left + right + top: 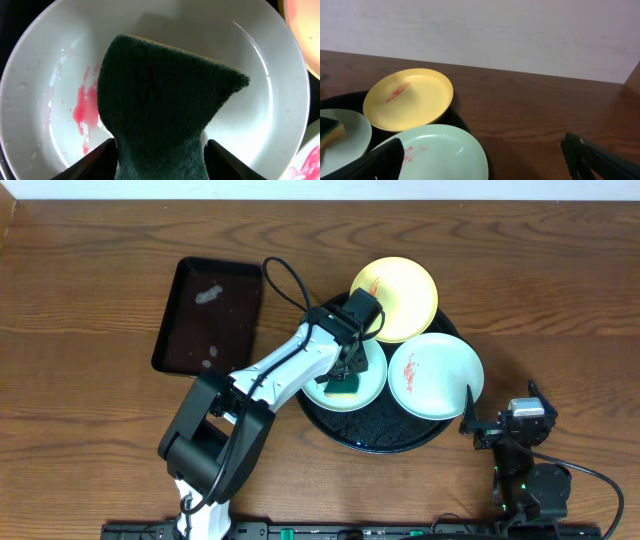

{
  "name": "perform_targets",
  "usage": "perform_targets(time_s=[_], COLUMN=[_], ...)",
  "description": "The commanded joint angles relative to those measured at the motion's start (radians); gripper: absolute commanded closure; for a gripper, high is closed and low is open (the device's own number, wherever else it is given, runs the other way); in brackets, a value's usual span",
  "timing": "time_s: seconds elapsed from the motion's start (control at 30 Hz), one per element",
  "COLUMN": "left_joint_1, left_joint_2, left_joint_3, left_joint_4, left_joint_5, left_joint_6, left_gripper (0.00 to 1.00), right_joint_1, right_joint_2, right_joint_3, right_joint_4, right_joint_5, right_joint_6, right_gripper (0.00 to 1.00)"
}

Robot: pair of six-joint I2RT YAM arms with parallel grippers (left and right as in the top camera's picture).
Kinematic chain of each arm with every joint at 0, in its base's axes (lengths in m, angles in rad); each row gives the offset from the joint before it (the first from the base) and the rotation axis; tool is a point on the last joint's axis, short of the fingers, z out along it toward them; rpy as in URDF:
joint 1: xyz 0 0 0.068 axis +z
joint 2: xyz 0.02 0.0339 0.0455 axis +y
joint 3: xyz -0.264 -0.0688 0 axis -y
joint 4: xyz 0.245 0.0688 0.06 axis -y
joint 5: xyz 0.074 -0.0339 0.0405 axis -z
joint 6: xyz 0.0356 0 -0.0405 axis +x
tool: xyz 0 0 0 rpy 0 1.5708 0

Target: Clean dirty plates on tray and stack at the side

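Note:
The round black tray [330,430] carries three plates. A yellow plate [395,298] with a red smear lies at its back. A mint plate [435,375] with red marks lies at the right, and another mint plate [368,392] at the left. My left gripper [345,370] points down over the left plate [260,115], shut on a dark green sponge [160,100] that rests on it beside a pink smear [85,107]. My right gripper [503,408] hangs open, right of the tray, with nothing between its fingers [590,155]. It faces the right plate [440,152] and the yellow plate [407,97].
A rectangular black tray [208,315] with wet patches lies at the back left. The left arm's black cable [290,280] loops above the round tray's left side. Brown tabletop [560,300] runs right of the round tray. A pale wall [520,35] stands behind the table.

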Motion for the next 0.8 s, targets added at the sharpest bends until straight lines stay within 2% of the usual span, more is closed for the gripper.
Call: perform_targets(time_s=[0.0, 0.17, 0.33, 0.43, 0.47, 0.53, 0.67, 0.77], left_joint_1=[-0.002, -0.002, -0.002, -0.002, -0.002, -0.002, -0.002, -0.002], left_joint_2=[-0.007, -0.007, -0.007, -0.007, -0.007, -0.007, -0.007, -0.007], left_joint_3=[0.006, 0.006, 0.006, 0.006, 0.006, 0.006, 0.006, 0.006], left_joint_4=[-0.006, -0.006, -0.006, -0.006, -0.006, -0.007, -0.007, -0.007], left_joint_5=[-0.006, -0.006, -0.006, -0.006, -0.006, -0.006, -0.006, -0.006], left_joint_6=[0.01, 0.01, 0.01, 0.01, 0.01, 0.01, 0.01, 0.01], left_gripper=[0.43, 0.43, 0.43, 0.43, 0.43, 0.43, 0.43, 0.43], right_joint_1=[-0.009, -0.009, -0.008, -0.008, -0.008, -0.008, -0.008, -0.009], right_joint_2=[-0.003, -0.003, -0.003, -0.003, -0.003, -0.003, -0.003, 0.007], right_joint_3=[-0.001, -0.001, -0.001, -0.001, -0.001, -0.001, 0.018, 0.131], right_joint_4=[-0.004, 0.024, 0.051, 0.198, 0.299, 0.438, 0.715, 0.644], right_joint_5=[0.003, -0.014, -0.351, -0.447, -0.491, -0.534, -0.539, -0.525], right_joint_6=[-0.013, 0.0, 0.227, 0.344, 0.416, 0.47, 0.469, 0.452], right_gripper=[0.01, 0.01, 0.01, 0.01, 0.01, 0.01, 0.01, 0.01])
